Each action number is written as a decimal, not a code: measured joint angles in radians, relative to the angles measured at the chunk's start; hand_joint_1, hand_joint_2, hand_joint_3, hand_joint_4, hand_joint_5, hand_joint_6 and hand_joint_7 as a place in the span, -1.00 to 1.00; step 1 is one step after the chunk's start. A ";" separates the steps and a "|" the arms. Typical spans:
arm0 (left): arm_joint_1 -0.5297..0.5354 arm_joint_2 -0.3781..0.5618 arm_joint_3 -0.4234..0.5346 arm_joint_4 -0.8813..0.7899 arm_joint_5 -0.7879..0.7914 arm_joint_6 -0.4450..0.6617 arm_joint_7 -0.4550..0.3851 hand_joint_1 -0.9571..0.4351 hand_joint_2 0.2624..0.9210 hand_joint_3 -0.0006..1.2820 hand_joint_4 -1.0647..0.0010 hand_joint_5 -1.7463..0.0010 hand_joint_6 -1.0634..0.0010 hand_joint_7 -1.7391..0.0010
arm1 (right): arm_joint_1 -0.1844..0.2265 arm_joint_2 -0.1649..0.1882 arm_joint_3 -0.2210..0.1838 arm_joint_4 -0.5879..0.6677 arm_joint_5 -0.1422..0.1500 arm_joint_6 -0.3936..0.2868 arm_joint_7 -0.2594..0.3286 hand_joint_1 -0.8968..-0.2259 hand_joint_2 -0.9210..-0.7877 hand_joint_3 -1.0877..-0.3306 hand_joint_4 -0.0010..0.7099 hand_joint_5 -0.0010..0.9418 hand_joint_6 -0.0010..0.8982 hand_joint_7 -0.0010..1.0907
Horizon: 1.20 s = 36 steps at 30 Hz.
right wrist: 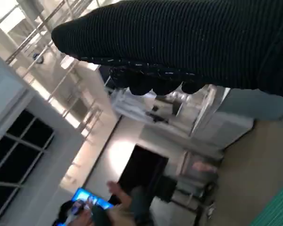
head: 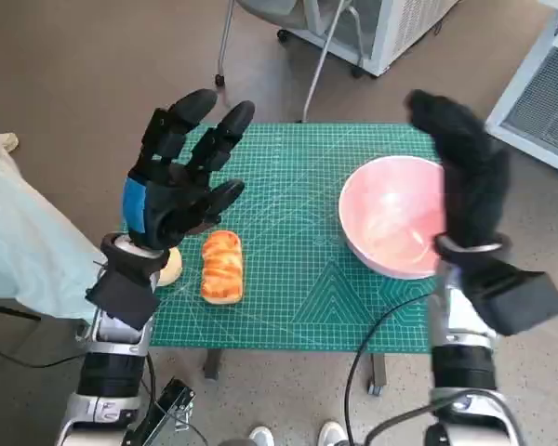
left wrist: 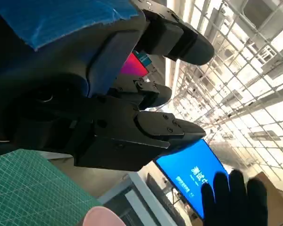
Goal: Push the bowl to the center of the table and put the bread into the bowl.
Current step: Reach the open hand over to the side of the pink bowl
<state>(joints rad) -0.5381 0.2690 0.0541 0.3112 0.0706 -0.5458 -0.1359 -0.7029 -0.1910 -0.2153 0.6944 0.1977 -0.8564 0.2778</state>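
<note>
A pink bowl (head: 391,216) stands on the right part of the green cutting mat (head: 298,186), near its right edge; its rim (left wrist: 101,217) also shows in the left wrist view. A golden bread roll (head: 222,266) lies on the mat's front left. My left hand (head: 179,172) is raised above the mat's left side, fingers spread, holding nothing, just above and behind the bread. My right hand (head: 467,172) in the black glove is raised upright beside the bowl's right rim, fingers straight, holding nothing; the glove (left wrist: 233,197) appears in the left wrist view too.
A pale round object (head: 170,267) lies at the mat's front left corner beside the bread. Chair legs on castors (head: 260,37) and white cabinets (head: 539,93) stand behind the table. Pale cloth (head: 19,242) lies to the left. Shoes (head: 293,435) show below.
</note>
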 measured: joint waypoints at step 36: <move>0.054 0.001 0.007 -0.070 -0.005 0.039 -0.003 0.11 1.00 -0.65 0.16 0.90 0.63 0.23 | -0.033 -0.073 -0.191 0.546 0.021 0.145 -0.181 0.19 -1.00 -0.27 -0.14 -1.00 -0.67 -0.04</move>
<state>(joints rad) -0.4843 0.2700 0.0607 0.2408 0.0659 -0.5070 -0.1392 -0.7354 -0.2641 -0.4063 1.2406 0.2190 -0.7112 0.0972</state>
